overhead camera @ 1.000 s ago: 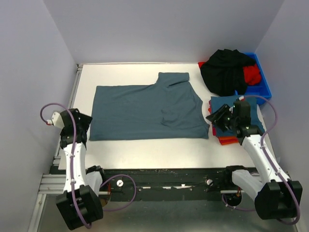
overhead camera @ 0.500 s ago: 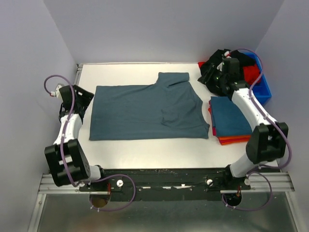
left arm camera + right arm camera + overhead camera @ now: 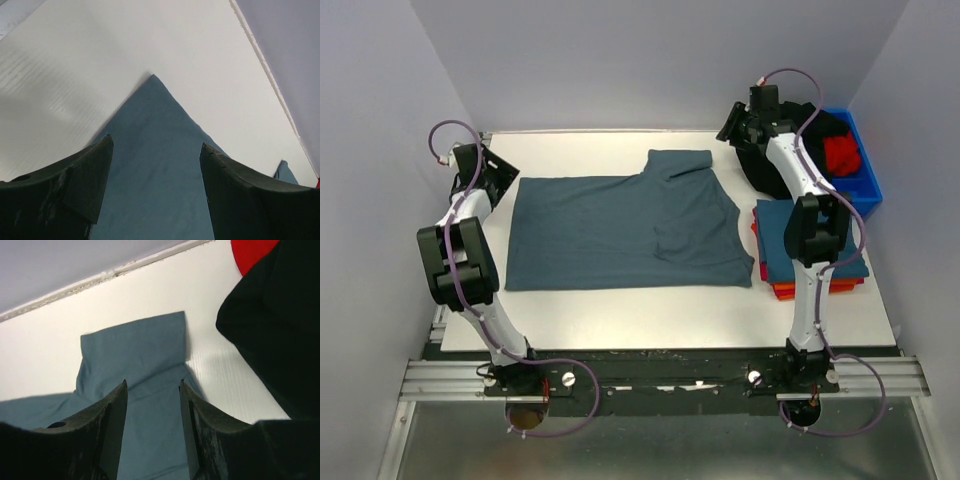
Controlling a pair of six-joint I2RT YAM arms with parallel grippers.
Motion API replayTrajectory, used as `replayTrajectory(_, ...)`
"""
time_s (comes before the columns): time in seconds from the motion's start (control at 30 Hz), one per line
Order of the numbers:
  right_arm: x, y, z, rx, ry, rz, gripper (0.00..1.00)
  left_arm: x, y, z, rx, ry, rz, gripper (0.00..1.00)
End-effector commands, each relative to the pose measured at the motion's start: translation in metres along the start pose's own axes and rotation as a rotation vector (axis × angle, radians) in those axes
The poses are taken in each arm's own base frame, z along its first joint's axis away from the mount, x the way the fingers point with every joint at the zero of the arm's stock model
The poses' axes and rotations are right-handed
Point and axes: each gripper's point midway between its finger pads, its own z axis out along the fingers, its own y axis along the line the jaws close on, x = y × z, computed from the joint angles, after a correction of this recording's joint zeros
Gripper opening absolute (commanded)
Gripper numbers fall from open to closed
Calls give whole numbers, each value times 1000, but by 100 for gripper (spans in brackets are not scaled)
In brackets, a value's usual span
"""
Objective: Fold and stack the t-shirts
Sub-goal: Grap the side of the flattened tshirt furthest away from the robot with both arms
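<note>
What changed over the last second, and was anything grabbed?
Both arms reached toward the far edge: left gripper to the far-left corner of the teal shirt, right gripper to its far sleeve. Both open, nothing held. Shirt, folded stack, black shirt and bin stayed put.

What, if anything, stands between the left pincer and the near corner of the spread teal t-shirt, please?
Nothing visible does: the open left pincer points straight at a corner of the teal t-shirt, with only white table around it.

A robot lab cell: a white table (image 3: pixel 620 310) boxed by plain walls (image 3: pixel 650 60), left arm (image 3: pixel 460 265) and right arm (image 3: pixel 817 230) bolted to a metal rail (image 3: pixel 880 378).
</note>
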Motion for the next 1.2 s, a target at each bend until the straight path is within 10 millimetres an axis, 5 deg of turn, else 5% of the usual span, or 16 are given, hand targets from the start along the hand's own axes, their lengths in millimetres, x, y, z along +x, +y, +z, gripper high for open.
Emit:
replayTrajectory(0.0, 12, -18, 32, 89, 51, 1, 54, 6, -1, 27, -10, 47, 43, 80)
replayTrajectory(0.43, 51, -30, 106, 74, 91, 171, 51, 7, 10, 83, -80, 107, 86, 77)
replayTrajectory(1.0, 64, -14, 129, -86, 141, 333, 41, 8, 9, 112, -90, 154, 105, 74)
replayTrajectory(1.17, 64, -13, 125, -99, 129, 321, 22, 9, 12, 117, -104, 167, 102, 72)
